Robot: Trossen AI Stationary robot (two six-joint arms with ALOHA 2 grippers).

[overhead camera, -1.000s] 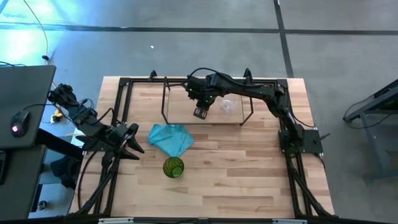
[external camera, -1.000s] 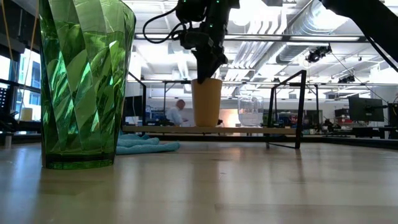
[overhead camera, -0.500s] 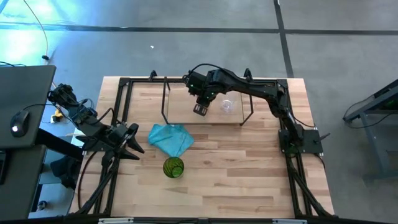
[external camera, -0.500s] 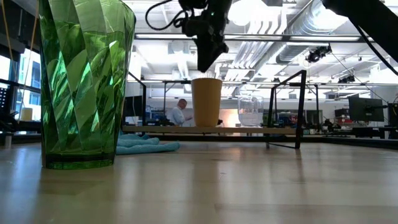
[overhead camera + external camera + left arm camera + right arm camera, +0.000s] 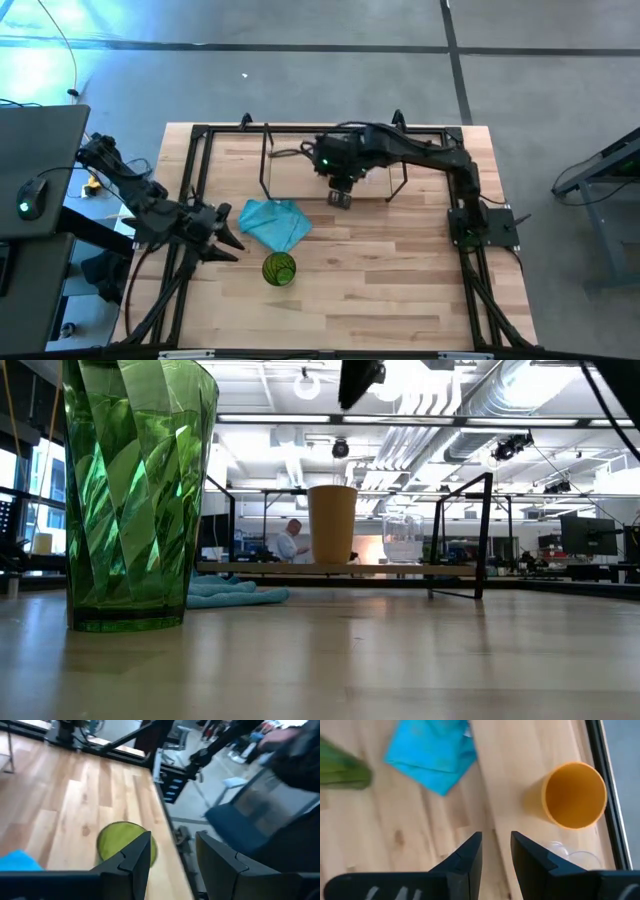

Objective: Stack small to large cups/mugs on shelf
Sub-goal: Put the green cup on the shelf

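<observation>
Right claw (image 5: 340,196), parted and empty, above the shelf (image 5: 300,185) bearing the orange cup (image 5: 574,795); left claw (image 5: 228,236), parted, near the green cup (image 5: 279,269).

A robotics lab in a big open industrial hall: exposed ceiling ducts (image 5: 470,400) and strip lights run overhead, with a polished concrete floor (image 5: 300,80) below. A black-framed wooden table (image 5: 380,290) carries two mounted arms, a person (image 5: 290,542) sits far back, and a desk with a mouse (image 5: 28,207) stands beside it
</observation>
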